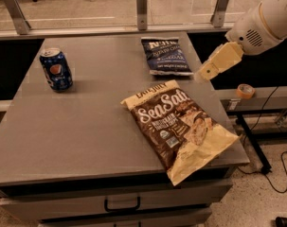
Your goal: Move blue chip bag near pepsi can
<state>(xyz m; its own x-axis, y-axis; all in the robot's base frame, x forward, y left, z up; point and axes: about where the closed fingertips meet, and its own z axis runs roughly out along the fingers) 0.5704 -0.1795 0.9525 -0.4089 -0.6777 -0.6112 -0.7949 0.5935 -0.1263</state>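
The blue chip bag [165, 56] lies flat at the back right of the grey table [86, 126]. The pepsi can [56, 69] stands upright at the back left. My gripper [210, 70] hangs in the air just right of the blue chip bag, over the table's right edge, a little apart from the bag. It holds nothing that I can see.
A large brown-and-cream Sea Salt chip bag [178, 126] lies on the front right, overhanging the table's corner. A roll of tape [246, 91] sits on a ledge to the right. Metal posts and a glass rail run along the back. A drawer handle [122, 204] is below.
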